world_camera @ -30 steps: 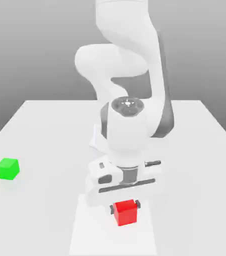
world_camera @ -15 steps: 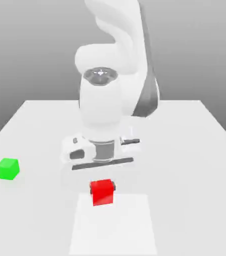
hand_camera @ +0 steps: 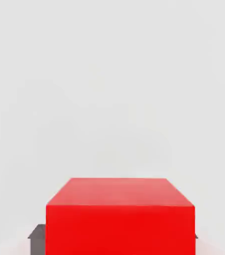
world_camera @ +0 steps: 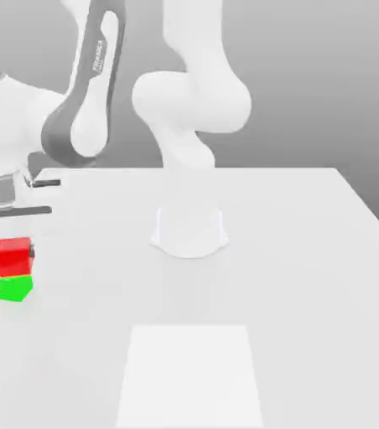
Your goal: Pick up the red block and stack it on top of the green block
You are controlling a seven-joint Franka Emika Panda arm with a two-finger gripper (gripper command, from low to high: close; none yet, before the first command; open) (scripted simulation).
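Note:
My gripper (world_camera: 12,250) is at the exterior view's far left, shut on the red block (world_camera: 13,257). A dark fingertip (world_camera: 32,250) shows against the block's side. The red block hangs directly over the green block (world_camera: 12,288), lined up with it, their faces meeting or nearly so; I cannot tell whether it rests on it. In the hand view the red block (hand_camera: 119,216) sits between the dark fingertips (hand_camera: 37,233), and the green block is hidden beneath it.
The arm's white base (world_camera: 189,234) stands at the middle of the white table (world_camera: 310,276). A paler rectangle (world_camera: 191,373) is marked on the tabletop near the front edge. The stack is close to the table's left edge.
The gripper lifted the red block off the pale rectangle and carried it to the exterior view's left, until it stood over the green block. The green block has not moved.

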